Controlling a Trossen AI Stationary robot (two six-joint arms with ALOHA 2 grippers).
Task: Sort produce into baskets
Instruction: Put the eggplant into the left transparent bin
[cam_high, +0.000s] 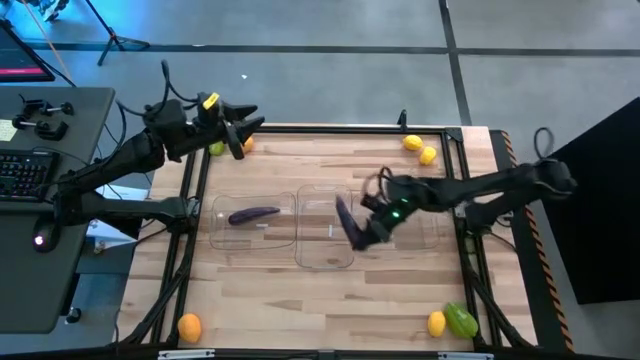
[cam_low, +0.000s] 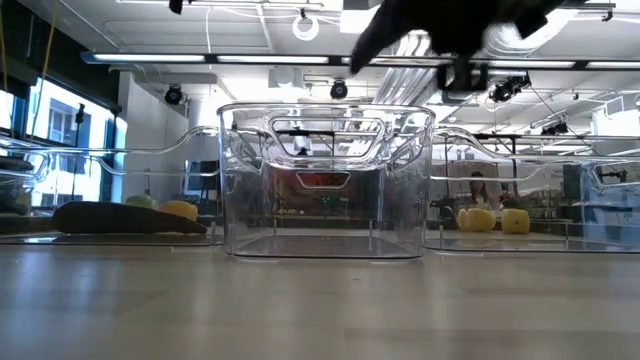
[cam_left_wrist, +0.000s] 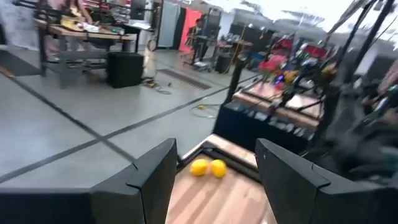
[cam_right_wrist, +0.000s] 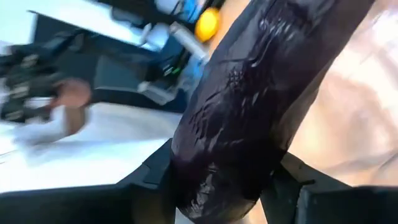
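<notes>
Over the wooden table (cam_high: 300, 300), right fingers (cam_right_wrist: 155, 174) clamp an eggplant (cam_high: 347, 220); left fingers (cam_left_wrist: 155, 174) apart.

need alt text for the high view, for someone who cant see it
Seen from above, the right gripper holds a dark purple eggplant over the middle clear basket, while another eggplant lies in the left basket. The left gripper hovers open near the table's far-left corner.

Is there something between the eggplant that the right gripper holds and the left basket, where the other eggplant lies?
Only the middle basket, under the held eggplant in the right gripper; the left basket is open on top.
</notes>
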